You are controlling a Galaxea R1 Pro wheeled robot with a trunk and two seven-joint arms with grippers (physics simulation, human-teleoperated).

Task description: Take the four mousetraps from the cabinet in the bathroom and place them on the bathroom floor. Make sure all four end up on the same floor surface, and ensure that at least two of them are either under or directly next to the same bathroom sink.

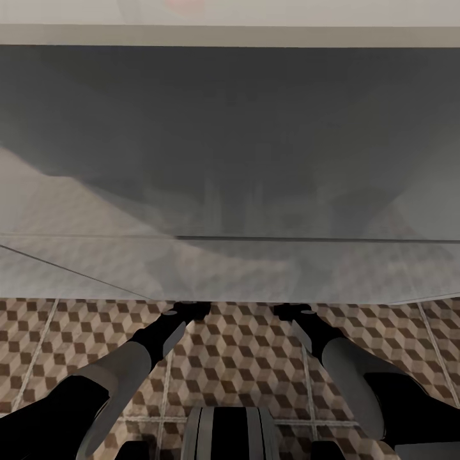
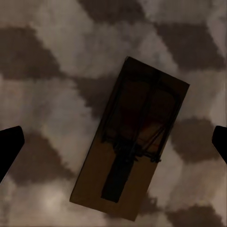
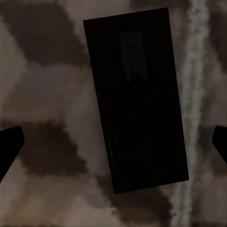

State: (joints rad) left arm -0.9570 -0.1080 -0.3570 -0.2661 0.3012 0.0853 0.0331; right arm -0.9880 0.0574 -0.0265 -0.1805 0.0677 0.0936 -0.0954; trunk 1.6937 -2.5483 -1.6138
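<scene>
From the head camera, a large pale grey box-shaped surface (image 1: pixel 230 160), blurred and hard to identify, spans the far part of the view. Both arms reach forward beneath its near edge, so the left gripper (image 1: pixel 185 309) and right gripper (image 1: pixel 292 310) are mostly hidden there. The cube-patterned bathroom floor (image 1: pixel 243 358) spreads near the robot.

The left wrist camera looks down on a brown wooden mousetrap (image 2: pixel 130 142) lying flat on the tiles, with dark wire parts. One dark fingertip (image 2: pixel 9 146) shows at each side edge, spread wide apart and touching nothing.

The right wrist camera shows another mousetrap (image 3: pixel 137 99), deep in shadow, its details hard to read, beside a pale grout line (image 3: pixel 191 94). These fingertips (image 3: pixel 9 146) also stand wide apart, clear of the trap.
</scene>
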